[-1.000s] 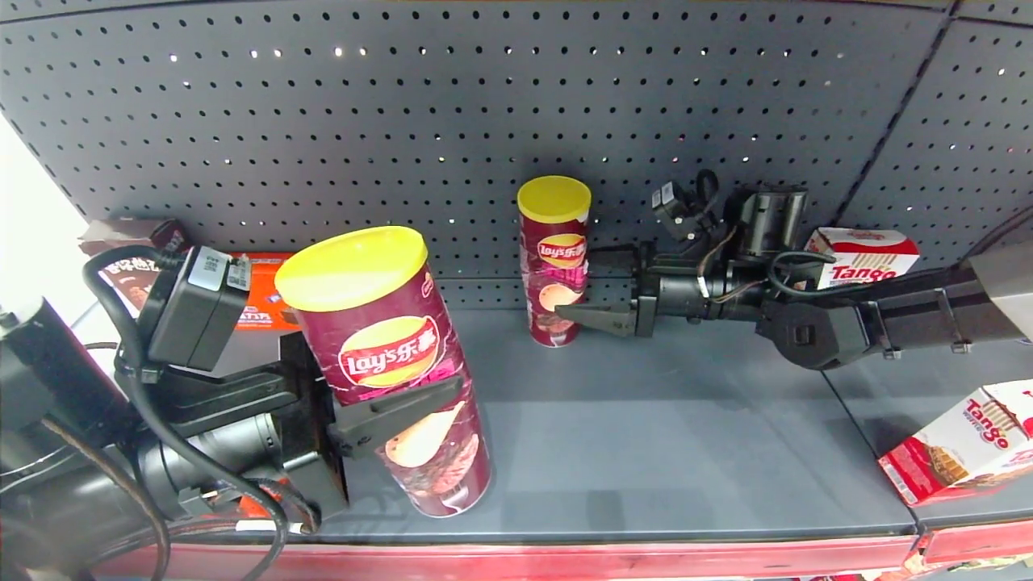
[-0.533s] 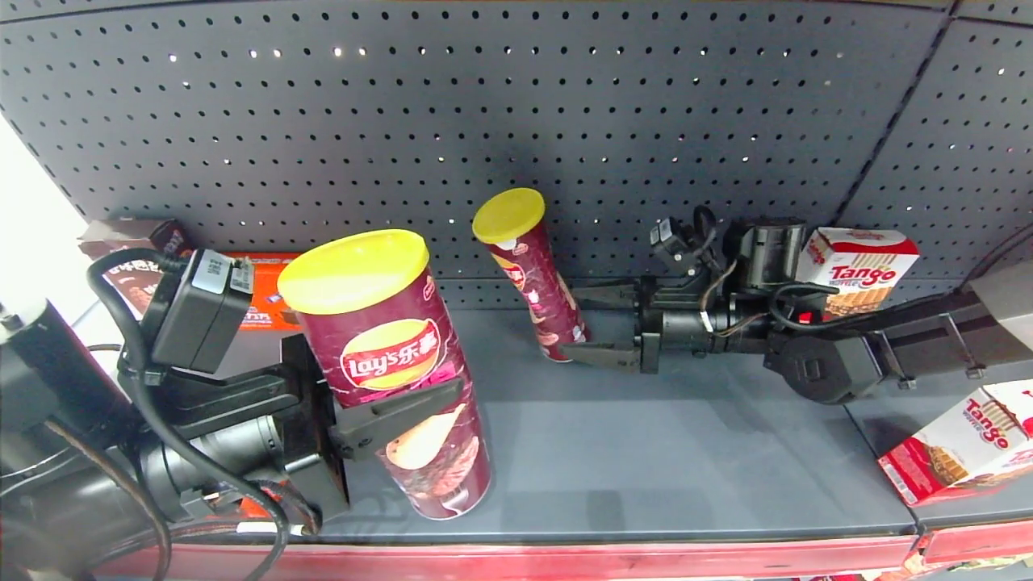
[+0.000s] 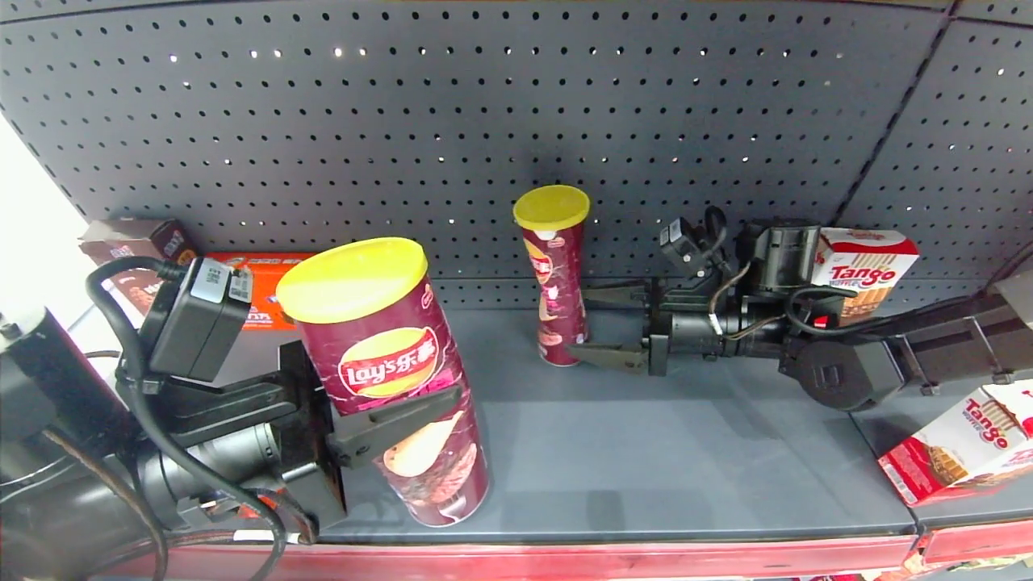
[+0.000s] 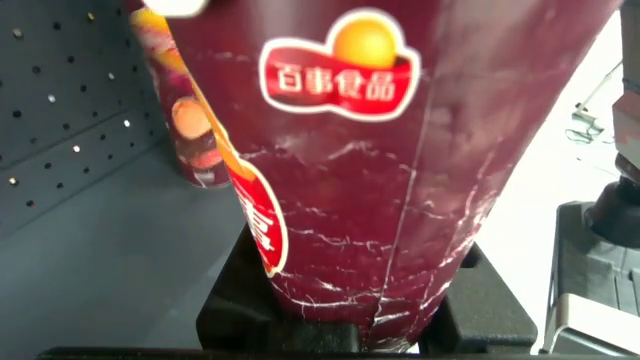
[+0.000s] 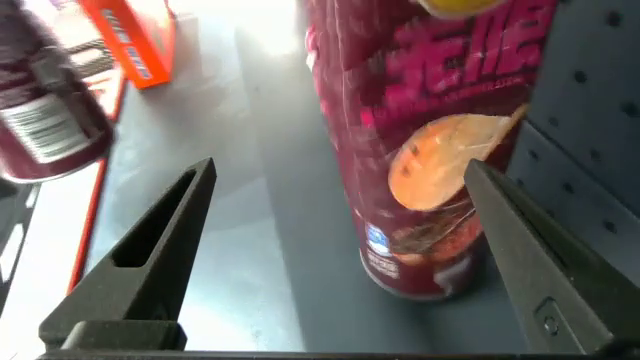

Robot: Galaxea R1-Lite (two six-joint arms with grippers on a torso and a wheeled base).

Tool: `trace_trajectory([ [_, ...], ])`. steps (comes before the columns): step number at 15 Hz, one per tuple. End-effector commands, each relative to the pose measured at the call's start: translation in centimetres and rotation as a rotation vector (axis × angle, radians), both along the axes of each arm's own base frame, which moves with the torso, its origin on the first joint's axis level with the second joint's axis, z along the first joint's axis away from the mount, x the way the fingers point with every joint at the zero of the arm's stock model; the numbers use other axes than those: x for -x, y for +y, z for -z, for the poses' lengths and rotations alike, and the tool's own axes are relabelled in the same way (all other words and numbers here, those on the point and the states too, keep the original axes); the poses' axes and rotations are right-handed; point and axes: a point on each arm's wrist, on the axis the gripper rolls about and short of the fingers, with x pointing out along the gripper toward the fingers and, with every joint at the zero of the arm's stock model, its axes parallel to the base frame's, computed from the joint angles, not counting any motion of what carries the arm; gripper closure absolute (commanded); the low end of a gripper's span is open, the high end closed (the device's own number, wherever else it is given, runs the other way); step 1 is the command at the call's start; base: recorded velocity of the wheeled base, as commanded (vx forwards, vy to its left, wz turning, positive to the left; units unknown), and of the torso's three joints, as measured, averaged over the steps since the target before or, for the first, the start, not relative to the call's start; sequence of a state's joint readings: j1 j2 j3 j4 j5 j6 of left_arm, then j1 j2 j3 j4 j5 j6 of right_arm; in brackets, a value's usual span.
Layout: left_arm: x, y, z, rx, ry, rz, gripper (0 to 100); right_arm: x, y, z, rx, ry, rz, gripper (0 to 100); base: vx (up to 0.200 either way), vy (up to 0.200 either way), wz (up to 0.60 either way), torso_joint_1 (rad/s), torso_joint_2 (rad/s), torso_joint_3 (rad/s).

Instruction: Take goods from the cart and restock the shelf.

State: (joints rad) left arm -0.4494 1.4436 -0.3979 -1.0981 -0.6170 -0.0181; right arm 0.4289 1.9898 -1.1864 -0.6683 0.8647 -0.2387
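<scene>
Left gripper [image 3: 407, 407] jaws clench the front can [image 3: 379, 355] near the shelf [image 3: 662, 460] front edge; right gripper [image 3: 579, 324] jaws, released, flank the rear can [image 3: 557, 274] by the pegboard [image 3: 484, 105].

left gripper [image 3: 367, 399] clamped on near chip can [image 3: 379, 355], upright, shelf [image 3: 646, 452] near-left | right gripper [image 3: 578, 323] jaws spread, flanking far chip can [image 3: 555, 266] low, by pegboard [image 3: 484, 105] | 2 wafer boxes right: far wafer box [image 3: 863, 262], near wafer box [image 3: 960, 444]

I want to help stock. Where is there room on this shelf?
Bare shelf in the front middle, between the near chips can and the front wafer box. Crowded along the back: orange box, far chips can, right tool, back wafer box.
</scene>
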Motion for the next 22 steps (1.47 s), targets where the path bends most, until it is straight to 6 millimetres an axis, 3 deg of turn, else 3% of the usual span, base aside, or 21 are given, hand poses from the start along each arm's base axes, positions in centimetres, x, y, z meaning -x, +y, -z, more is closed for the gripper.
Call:
trace_trajectory([
  [1, 0.2, 0.1, 0.2, -0.003, 0.006, 0.000, 100, -0.3, -0.3, 0.2, 0.006, 0.004, 0.034, 0, 0.000, 0.000, 0.00, 0.000, 0.00, 0.000],
  [6, 0.1, 0.0, 0.2, -0.003, 0.007, 0.001, 100, -1.8, -0.3, 1.1, 0.010, -0.005, 0.101, 0, 0.000, 0.000, 0.00, 0.000, 0.00, 0.000],
  [16, 0.4, 0.1, 0.7, -0.013, 0.025, 0.001, 100, -5.5, 3.8, 2.1, -0.028, -0.055, 0.032, 0, 0.000, 0.000, 0.00, 0.000, 0.00, 0.000],
  [17, 0.4, 0.2, 0.9, -0.015, 0.030, 0.000, 100, -5.4, 3.9, 2.1, -0.031, -0.051, 0.006, 100, 0.000, 0.000, 0.00, 0.000, 0.00, 0.000],
  [22, 0.4, 0.2, 0.9, -0.015, 0.032, -0.002, 100, -4.2, 4.3, 1.1, -0.035, -0.056, -0.011, 100, 0.000, 0.000, 0.00, 0.000, 0.00, 0.000],
])
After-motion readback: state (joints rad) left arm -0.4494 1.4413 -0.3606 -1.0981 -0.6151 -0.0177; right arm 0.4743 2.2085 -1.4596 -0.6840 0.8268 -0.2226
